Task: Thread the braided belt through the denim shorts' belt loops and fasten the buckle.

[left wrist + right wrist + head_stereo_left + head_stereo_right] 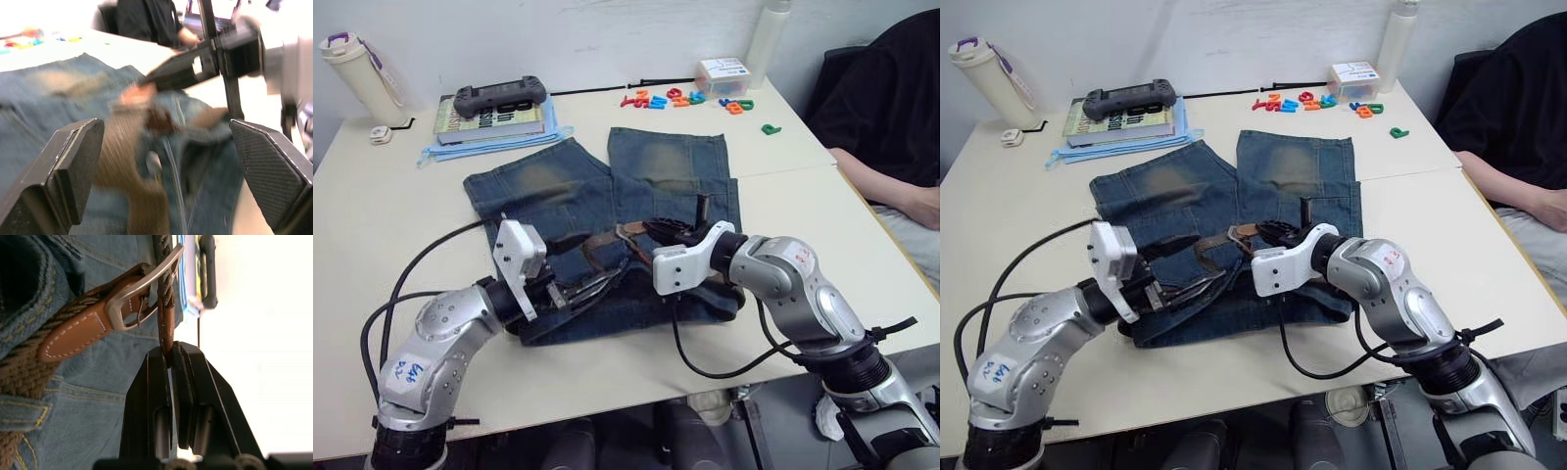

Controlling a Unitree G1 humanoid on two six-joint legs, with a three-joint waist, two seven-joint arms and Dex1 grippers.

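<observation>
Both grippers work over the denim shorts (607,211) on the white table (372,225). Left gripper (570,262) gapes wide beside the braided belt (122,152); right gripper (168,363) pinches the belt's tan end just past the buckle (142,289).

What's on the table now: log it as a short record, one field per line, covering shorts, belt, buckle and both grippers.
shorts: denim shorts lying flat on the table, waistband toward the robot
belt: belt lying along the waistband, its tan end passed through the buckle
buckle: buckle silver frame, held up above the denim
right gripper: right gripper shut on the belt's end just past the buckle
left gripper: left gripper open, fingers either side of the belt at the waistband
person: seated at the table's right side
</observation>
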